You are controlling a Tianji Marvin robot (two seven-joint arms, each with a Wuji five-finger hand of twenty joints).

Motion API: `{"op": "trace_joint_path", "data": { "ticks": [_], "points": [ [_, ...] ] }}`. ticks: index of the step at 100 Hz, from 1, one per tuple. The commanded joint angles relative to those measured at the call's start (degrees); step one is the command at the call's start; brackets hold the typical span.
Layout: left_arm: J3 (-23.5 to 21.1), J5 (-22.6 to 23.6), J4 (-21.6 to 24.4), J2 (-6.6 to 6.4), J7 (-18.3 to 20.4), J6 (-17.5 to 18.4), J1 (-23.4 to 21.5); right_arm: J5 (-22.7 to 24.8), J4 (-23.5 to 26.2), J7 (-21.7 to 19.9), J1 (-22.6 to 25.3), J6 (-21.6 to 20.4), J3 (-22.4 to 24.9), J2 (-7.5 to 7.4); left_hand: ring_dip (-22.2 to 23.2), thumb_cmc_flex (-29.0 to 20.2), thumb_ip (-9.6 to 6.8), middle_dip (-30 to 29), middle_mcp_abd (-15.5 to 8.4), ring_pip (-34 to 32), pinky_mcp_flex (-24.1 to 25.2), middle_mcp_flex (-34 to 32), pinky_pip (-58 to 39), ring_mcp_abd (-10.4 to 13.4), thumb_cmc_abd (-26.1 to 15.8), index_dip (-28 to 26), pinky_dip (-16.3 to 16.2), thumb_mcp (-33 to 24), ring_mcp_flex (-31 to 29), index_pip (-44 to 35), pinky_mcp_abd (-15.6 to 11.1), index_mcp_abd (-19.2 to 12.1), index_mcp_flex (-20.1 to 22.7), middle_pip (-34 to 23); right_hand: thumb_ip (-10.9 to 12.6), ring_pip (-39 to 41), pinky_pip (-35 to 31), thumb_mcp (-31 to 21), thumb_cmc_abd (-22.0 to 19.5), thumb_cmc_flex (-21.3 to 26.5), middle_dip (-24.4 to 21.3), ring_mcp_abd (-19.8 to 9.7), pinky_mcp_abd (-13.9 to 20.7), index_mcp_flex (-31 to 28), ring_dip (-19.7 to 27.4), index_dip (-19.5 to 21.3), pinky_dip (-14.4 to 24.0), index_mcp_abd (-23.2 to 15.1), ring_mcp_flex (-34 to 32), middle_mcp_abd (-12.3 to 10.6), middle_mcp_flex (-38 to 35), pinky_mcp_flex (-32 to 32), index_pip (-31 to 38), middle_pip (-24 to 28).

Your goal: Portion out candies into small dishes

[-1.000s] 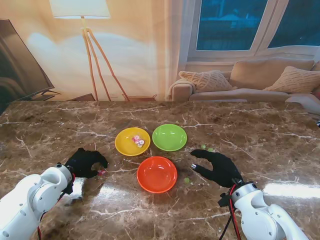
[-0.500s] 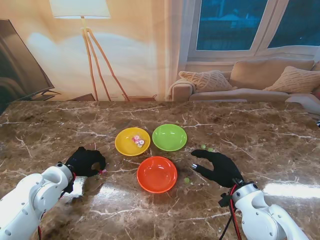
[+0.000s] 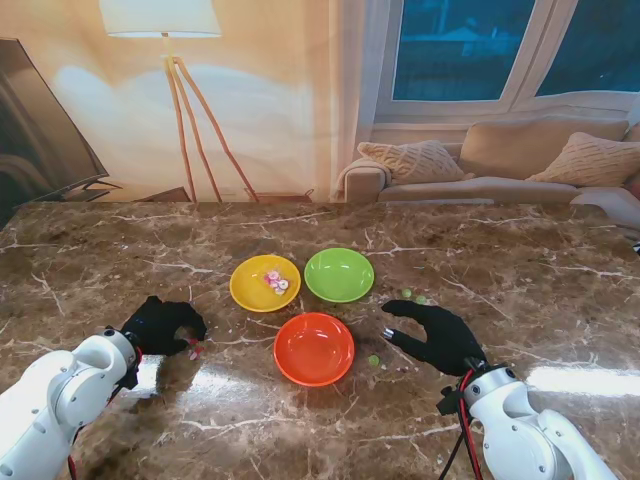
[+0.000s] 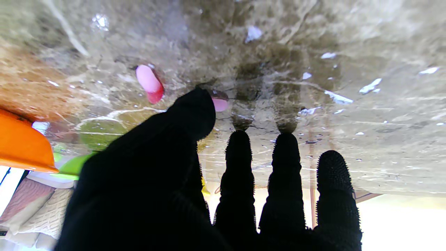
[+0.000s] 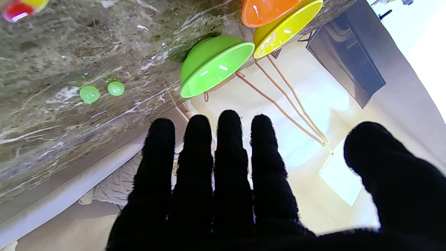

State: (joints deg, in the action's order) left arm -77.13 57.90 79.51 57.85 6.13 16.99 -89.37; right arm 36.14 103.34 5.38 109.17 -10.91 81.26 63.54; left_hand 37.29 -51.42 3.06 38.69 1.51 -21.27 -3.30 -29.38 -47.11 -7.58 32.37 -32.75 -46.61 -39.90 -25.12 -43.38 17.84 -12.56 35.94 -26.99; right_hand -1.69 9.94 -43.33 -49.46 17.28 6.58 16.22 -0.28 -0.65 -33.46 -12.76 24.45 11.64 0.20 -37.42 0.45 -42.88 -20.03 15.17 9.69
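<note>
My left hand curling loosely, gripping nothing, thumb tip touching small glossy pink candy on marble table; right hand spread open.

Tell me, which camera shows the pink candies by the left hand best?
The left wrist view: one pink candy lies clear, another peeks from behind the thumb. The stand view shows only a speck by the left hand; the right wrist view shows neither.

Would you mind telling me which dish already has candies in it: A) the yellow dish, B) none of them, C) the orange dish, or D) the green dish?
A: in the stand view, small pink and white candies lie inside the yellow dish, while the green dish and the orange dish show only bare insides.
</note>
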Motion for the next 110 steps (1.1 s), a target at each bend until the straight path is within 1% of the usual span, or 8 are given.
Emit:
{"op": "trace_joint_path", "data": {
  "ticks": [1,13,30,41,52,60,86,110],
  "points": [
    [0.4,1.2,-1.8,-0.1,0.6,0.0,-1.2,-0.2,0.0,-0.8,0.5,0.3,0.0,0.08,-0.3,0.9,0.98,0.1,1.1,0.5,0.4,-1.5,-1.0,-0.8,1.8,4.1,0.1,0.7,-0.1,5.5,-0.3,5.6,0.8,-0.7,0.3,0.4,-1.4,-1.1,0.7,0.2,1.1,0.4,0.4,-0.5,-1.1,0.1,1.1,-1.2,-1.7,0.0,-1.2,0.0,0.3,0.1],
    [0.3,1.8,-1.9,-0.11,0.2,-0.6,-1.3,-0.2,0.0,-0.8,0.5,0.3,0.1,0.08,0.0,-1.2,0.84,0.1,1.3,0.3,0.2,-1.8,-1.1,-1.0,2.1,1.4,-0.2,6.5,-0.3,0.5,-0.1,4.7,1.3,-1.0,0.3,0.4,-1.4,-1.1,0.7,0.2,1.1,0.5,0.3,-0.5,-1.1,0.1,1.1,-1.2,-1.7,0.0,-1.2,0.0,0.3,0.1],
    [0.2,2.2,-2.1,-0.01,-0.8,-1.7,-1.5,-0.3,0.0,-0.8,0.5,0.3,0.0,0.08,0.0,0.2,1.04,0.0,1.5,0.3,0.4,-1.4,-1.0,-1.1,2.2,2.0,-0.2,7.8,-0.1,1.0,0.0,5.3,0.6,-0.7,0.3,0.4,-1.4,-1.2,0.7,0.3,1.1,0.5,0.3,-0.7,-1.1,0.1,1.1,-1.2,-1.8,0.0,-1.4,0.0,0.4,0.2],
    [-0.2,2.1,-1.8,0.2,-1.8,-2.7,-2.1,-0.4,0.0,-1.0,0.5,0.3,0.0,0.06,0.0,4.6,-0.44,-0.8,1.6,0.4,0.6,-1.2,-0.9,-1.1,1.1,6.0,-0.2,3.7,0.1,8.8,0.0,8.4,-0.2,-0.1,0.3,0.4,-1.4,-1.1,0.7,0.3,1.1,0.5,0.3,-0.8,-1.1,0.1,1.1,-1.3,-1.8,0.0,-1.5,0.0,0.5,0.2],
    [-0.7,2.0,-1.2,0.33,-2.1,-3.3,-2.5,-0.4,0.0,-1.1,0.6,0.3,0.1,0.05,-0.1,5.2,-0.31,-1.0,1.7,0.6,0.8,-1.1,-0.5,-1.3,1.2,6.9,0.0,3.5,0.3,10.3,-0.1,8.8,0.6,0.0,0.3,0.4,-1.4,-1.1,0.7,0.2,1.1,0.4,0.3,-0.9,-1.1,0.1,1.1,-1.4,-1.8,-0.1,-1.5,0.0,0.5,0.2],
    [-0.9,1.9,-0.8,0.38,-1.8,-3.7,-2.8,-0.4,0.0,-0.9,0.6,0.2,0.1,0.08,-0.6,2.0,1.24,-1.7,2.0,1.2,1.2,-1.0,0.1,-1.2,2.5,4.9,0.2,7.0,0.5,6.6,0.2,7.3,3.3,0.7,0.3,0.4,-1.4,-1.1,0.7,0.2,1.2,0.4,0.3,-0.9,-1.1,0.1,1.1,-1.3,-1.8,0.0,-1.5,0.0,0.5,0.2],
    [0.2,0.0,-0.9,0.83,-2.7,-5.9,-2.9,-0.4,0.0,-0.6,0.5,0.2,0.0,0.14,-2.3,-3.2,-0.41,-3.6,2.3,3.0,3.8,-0.5,4.6,-1.1,2.6,7.2,2.2,12.4,2.3,0.4,0.3,3.8,7.1,1.9,0.3,0.3,-1.4,-1.1,0.7,0.2,1.2,0.4,0.3,-0.8,-1.1,0.1,1.1,-1.3,-1.8,-0.1,-1.5,0.0,0.5,0.2],
    [0.6,0.3,-1.1,0.86,-3.3,-6.8,-3.1,-0.3,0.1,-0.5,0.8,0.0,0.4,0.16,-2.3,-4.8,-0.95,-3.6,1.8,2.9,3.9,-1.9,5.4,-1.0,1.6,10.8,2.6,11.4,2.1,-7.8,0.1,0.2,13.0,1.4,0.3,0.3,-1.4,-1.1,0.8,0.3,1.2,0.4,0.2,-0.9,-1.1,0.1,1.1,-1.3,-1.8,-0.1,-1.5,0.0,0.5,0.2]
  ]
}}
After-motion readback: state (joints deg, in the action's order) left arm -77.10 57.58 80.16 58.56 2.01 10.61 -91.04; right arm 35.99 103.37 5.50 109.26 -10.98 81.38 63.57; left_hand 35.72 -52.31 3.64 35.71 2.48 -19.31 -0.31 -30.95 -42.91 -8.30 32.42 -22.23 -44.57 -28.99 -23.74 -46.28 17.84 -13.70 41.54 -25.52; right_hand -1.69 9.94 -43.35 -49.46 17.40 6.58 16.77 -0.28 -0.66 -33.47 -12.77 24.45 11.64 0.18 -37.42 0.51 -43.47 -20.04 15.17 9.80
